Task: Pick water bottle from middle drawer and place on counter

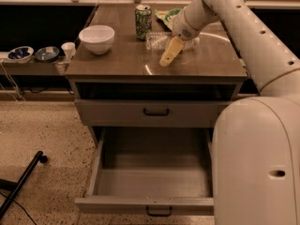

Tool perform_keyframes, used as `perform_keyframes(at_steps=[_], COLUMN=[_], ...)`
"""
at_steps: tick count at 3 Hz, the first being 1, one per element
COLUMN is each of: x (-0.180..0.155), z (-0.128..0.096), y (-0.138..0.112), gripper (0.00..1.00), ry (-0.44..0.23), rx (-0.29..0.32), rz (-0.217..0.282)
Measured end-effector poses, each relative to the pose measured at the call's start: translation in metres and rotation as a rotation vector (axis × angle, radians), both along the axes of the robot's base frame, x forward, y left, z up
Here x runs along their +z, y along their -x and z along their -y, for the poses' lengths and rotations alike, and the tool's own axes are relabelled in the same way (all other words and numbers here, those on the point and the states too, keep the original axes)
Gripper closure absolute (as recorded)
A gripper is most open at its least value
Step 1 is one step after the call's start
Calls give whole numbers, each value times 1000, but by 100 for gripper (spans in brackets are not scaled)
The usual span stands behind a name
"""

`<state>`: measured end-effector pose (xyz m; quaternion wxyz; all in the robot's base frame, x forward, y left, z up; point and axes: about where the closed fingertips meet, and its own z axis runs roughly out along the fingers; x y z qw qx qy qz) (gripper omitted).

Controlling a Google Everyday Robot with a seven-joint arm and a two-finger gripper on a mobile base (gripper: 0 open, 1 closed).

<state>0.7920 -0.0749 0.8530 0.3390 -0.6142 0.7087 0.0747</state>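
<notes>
The water bottle (158, 39) lies on its side on the counter (117, 60), just right of the green soda can (143, 21). My gripper (168, 54) hangs over the counter right in front of the bottle, pointing down and to the left. It is open and holds nothing. The middle drawer (150, 175) is pulled out below, and its grey box is empty. My arm reaches in from the upper right.
A white bowl (97, 38) stands on the counter's left part. A green bag (165, 16) lies behind the bottle. The shallower top drawer (154, 111) is closed. Small bowls and a cup (68, 49) sit on a low shelf at left. My white base (258, 163) fills the lower right.
</notes>
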Motion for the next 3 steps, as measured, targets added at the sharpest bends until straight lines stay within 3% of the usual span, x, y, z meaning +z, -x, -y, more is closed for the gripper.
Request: perform_keyframes(at_steps=[1,2,3], x=[21,65,66], z=[15,50,52], y=[4,15,16], gripper=[0,0,0], ry=[-32,-64,-64], rx=[-9,-37,-40], rz=[36,111,112])
